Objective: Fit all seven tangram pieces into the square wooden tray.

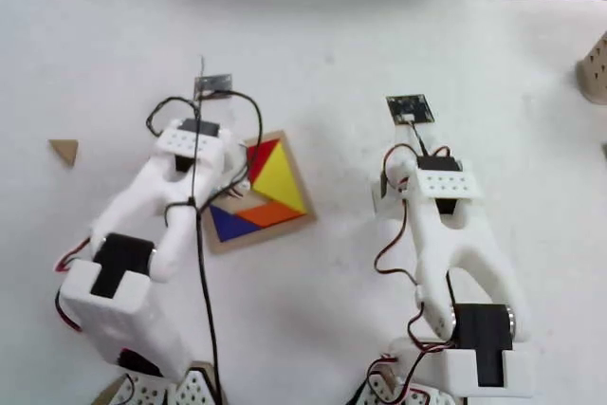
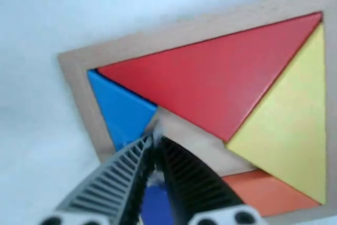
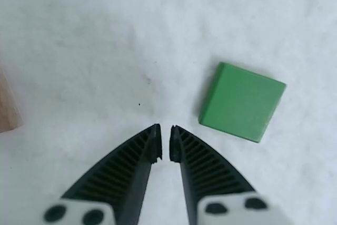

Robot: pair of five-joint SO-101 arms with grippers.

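The high view is fixed above the table (image 1: 332, 64) and looks down from far enough back to take in both arms, whose bases sit at its near edge. The left wrist view rides just behind the left tool (image 2: 154, 139) and looks along it. It is very near the tray (image 2: 73, 62), which lies under and ahead of the tips. The right wrist view sits likewise behind the right tool (image 3: 165, 133), close over the table, with a green square (image 3: 242, 101) just ahead of the tips and off to one side. The high and left wrist views share the tray, with its red triangle (image 2: 210, 77) and yellow triangle (image 2: 284, 125).
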